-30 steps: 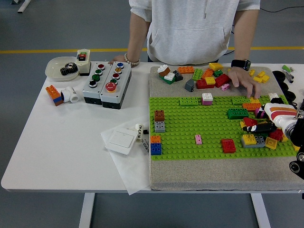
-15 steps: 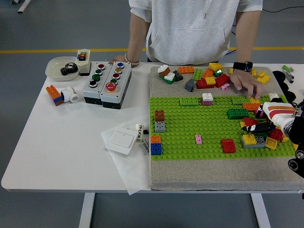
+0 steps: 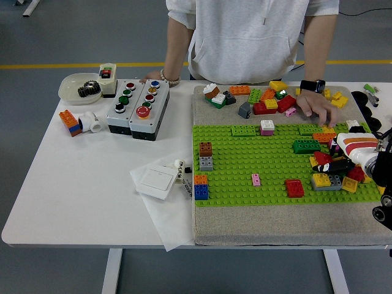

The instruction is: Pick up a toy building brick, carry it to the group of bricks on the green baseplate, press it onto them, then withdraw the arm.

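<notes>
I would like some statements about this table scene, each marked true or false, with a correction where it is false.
1. The right hand is over the brick cluster at the right edge of the green baseplate. True.
2. The left hand is reaching over the button boxes. False: no left hand is in view.
3. A person's hand rests on the mat by the loose brick pile. True.
4. The red flat brick lies off the baseplate, on the white table. False: it sits on the baseplate.
5. A black gear lies in the bowl at the table's far left. True.
</notes>
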